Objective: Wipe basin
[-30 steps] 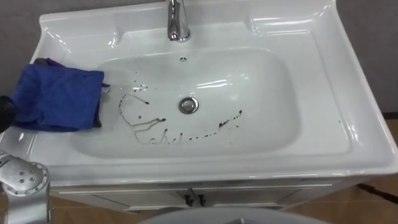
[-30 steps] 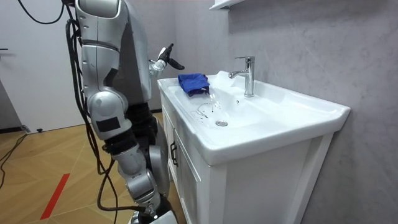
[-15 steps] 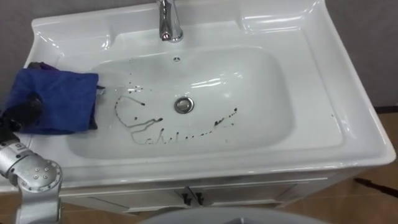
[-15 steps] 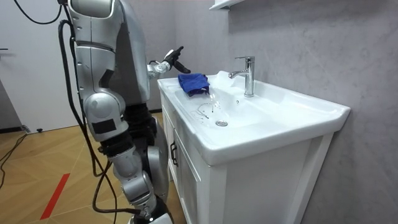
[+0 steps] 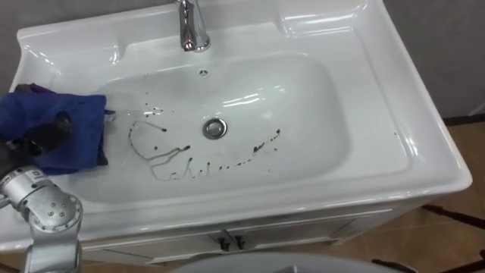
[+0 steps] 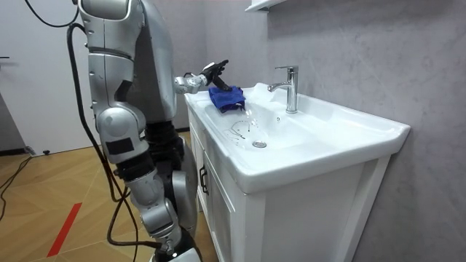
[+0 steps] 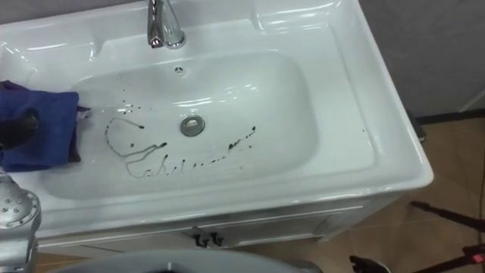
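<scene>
A white basin (image 5: 326, 114) carries dark squiggly stains (image 5: 189, 155) on its floor around the drain (image 5: 215, 127). A blue cloth (image 5: 79, 121) lies bunched on the basin's left rim and slope. My left hand (image 5: 38, 139), dark with a silver wrist, rests over the near part of the cloth with its fingers stretched out. In the room view the same left hand (image 6: 213, 70) reaches over the blue cloth (image 6: 227, 97) at the counter's far end.
A chrome faucet (image 5: 193, 26) stands at the back middle of the basin. The white vanity cabinet (image 6: 218, 211) sits under the sink, and I stand at its front. Grey wall lies behind, wooden floor (image 6: 44, 196) around.
My left hand has come forward from beside the counter until it lies over the blue cloth. The eye view has shifted, so the basin sits further left in the picture.
</scene>
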`<state>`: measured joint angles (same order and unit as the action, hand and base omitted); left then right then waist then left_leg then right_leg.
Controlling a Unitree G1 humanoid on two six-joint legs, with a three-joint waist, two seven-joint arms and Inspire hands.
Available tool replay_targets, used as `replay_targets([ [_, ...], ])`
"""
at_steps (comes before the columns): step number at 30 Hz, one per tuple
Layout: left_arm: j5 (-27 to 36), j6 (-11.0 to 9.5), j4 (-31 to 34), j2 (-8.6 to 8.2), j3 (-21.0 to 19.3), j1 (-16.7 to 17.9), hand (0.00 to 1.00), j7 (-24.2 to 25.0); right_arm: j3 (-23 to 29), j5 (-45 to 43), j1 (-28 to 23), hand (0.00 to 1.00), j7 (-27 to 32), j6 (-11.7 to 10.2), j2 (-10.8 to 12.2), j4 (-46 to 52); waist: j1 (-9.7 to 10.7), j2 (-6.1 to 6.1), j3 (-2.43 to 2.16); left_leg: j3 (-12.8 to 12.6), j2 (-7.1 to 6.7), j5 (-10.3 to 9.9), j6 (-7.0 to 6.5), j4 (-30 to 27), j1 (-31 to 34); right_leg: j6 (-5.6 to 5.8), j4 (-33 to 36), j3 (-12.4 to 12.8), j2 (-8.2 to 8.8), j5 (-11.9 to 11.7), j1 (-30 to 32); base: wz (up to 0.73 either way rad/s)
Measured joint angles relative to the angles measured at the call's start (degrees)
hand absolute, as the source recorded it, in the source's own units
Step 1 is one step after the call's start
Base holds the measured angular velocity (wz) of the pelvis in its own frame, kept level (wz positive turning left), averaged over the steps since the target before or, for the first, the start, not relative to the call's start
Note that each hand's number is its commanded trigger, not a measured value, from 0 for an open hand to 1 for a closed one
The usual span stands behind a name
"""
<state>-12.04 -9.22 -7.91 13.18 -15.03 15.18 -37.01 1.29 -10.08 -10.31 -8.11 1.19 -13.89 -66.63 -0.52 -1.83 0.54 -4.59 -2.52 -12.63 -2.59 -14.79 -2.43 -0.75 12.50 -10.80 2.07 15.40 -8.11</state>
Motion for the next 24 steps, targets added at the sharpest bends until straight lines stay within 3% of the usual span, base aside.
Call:
replay_targets([
  [9,-0.1,0.1,0.0,-0.04,1.8,0.0,0.0,2.3,0.0,-1.5,-0.4,0.0,0.5,0.2,0.3,0.1,0.3,0.1,-0.08,-0.6,0.05,0.0,0.0,-0.2,-0.2,-0.1,0.1,0.6,-0.07,-0.1,0.0,-0.01],
  [19,-0.1,0.6,-1.9,-0.52,2.7,0.0,0.0,2.9,-0.1,-1.5,-1.1,0.0,0.4,0.2,0.7,0.1,0.4,1.28,-0.13,-1.5,0.82,0.0,0.01,-0.6,-0.4,-0.36,0.2,1.2,-0.29,-0.2,0.0,-0.03],
  [24,-0.2,0.7,-9.0,-0.62,4.4,-0.6,0.0,4.2,-0.1,-1.8,-1.1,0.0,0.4,0.6,0.9,-1.0,0.9,1.15,-0.13,-1.5,0.93,-0.1,0.07,-0.8,-0.2,-0.5,0.3,1.2,-0.44,-0.3,0.0,0.0],
])
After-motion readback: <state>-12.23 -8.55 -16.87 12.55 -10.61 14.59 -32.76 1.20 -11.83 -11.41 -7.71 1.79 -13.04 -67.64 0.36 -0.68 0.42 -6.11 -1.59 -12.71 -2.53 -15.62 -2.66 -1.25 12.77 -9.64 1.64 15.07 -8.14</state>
